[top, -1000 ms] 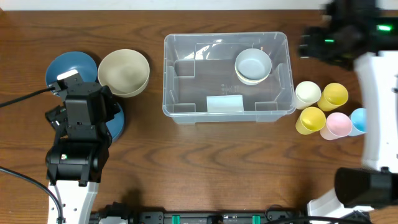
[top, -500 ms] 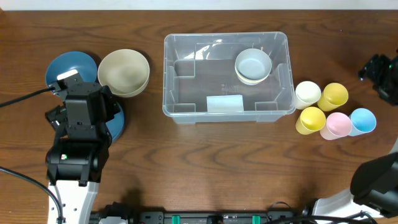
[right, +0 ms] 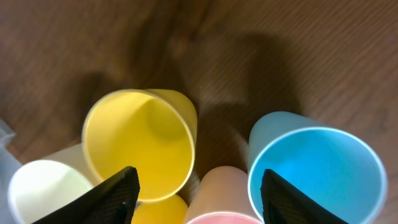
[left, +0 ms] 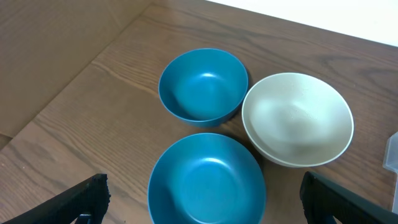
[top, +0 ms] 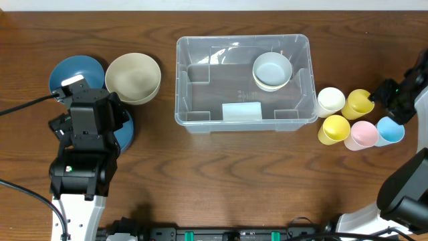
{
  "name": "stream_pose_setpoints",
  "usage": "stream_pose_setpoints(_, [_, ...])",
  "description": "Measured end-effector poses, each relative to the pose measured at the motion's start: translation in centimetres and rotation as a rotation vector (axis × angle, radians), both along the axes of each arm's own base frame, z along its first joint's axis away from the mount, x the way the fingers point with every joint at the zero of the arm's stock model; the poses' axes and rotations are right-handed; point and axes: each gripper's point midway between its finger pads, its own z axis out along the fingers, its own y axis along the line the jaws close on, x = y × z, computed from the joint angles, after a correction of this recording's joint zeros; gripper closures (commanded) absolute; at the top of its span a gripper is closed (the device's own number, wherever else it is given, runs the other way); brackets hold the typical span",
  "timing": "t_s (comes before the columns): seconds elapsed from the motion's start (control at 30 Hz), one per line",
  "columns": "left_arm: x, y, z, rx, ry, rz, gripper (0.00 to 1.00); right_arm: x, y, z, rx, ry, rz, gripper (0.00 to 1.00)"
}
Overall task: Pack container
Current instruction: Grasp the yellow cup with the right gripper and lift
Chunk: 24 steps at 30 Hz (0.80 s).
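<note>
The container point(top: 214, 94) is a clear bin at the table's middle, with a pale label point(top: 241, 112) and a pale bowl point(top: 272, 70) inside at its back right. My right gripper point(right: 202, 196) hangs open over a cluster of cups, its fingers point(right: 112, 196) straddling the pink cup point(right: 214, 199) between a yellow cup point(right: 140, 143) and a blue cup point(right: 314, 174). It touches none of them. My left gripper point(left: 205, 202) stands wide open above a blue bowl point(left: 205, 180), holding nothing.
A second blue bowl point(left: 202, 84) and a cream bowl point(left: 297, 118) sit left of the container. A white cup point(top: 330, 100) and another yellow cup point(top: 334, 128) stand by the container's right wall. The right arm point(top: 401, 94) reaches in from the right edge.
The right arm has swung from the back right corner down over the cups. The left arm, the bowls and the cups have not moved.
</note>
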Motion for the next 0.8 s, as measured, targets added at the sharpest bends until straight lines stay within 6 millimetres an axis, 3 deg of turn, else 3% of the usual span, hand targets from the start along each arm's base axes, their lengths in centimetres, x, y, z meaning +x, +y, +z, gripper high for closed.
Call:
stream_pose_setpoints(0.27, [0.0,0.0,0.0,0.000,0.000,0.000,0.02,0.3,-0.1,-2.8,-0.016,-0.038,0.006,0.45])
stream_pose_setpoints(0.8, [0.0,0.0,0.0,0.000,0.000,0.000,0.02,0.7,0.1,-2.9,-0.009,-0.059,0.015,0.45])
